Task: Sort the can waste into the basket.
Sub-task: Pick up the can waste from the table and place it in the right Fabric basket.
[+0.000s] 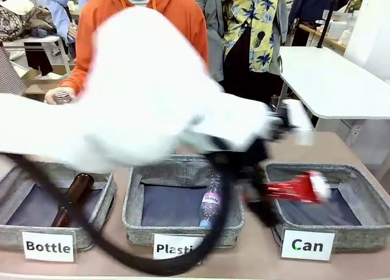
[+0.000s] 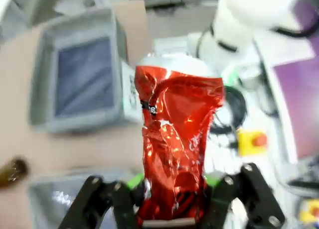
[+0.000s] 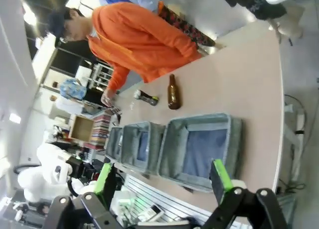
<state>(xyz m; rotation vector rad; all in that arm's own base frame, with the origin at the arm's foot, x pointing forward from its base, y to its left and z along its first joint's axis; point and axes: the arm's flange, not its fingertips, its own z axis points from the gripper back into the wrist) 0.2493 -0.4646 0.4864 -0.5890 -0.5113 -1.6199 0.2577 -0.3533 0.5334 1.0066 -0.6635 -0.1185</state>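
Note:
My left gripper (image 1: 263, 192) reaches across the table and is shut on the shiny red crushed can (image 1: 298, 187), holding it over the grey "Can" basket (image 1: 359, 169). In the left wrist view the red can (image 2: 175, 149) stands up between the green-padded fingers of that gripper (image 2: 172, 189). My right gripper (image 3: 162, 181) is open and holds nothing, hanging beside the nearest basket (image 3: 234, 139). The black can with a silver top (image 3: 146, 96) lies on the far table near the person's hand.
The "Plastic" basket (image 1: 134, 195) holds a clear bottle (image 1: 211, 202). The "Bottle" basket (image 1: 103, 198) holds a brown bottle (image 1: 73, 196). Another brown bottle (image 3: 173, 92) lies on the table. A person in orange (image 1: 143, 12) stands at the far side.

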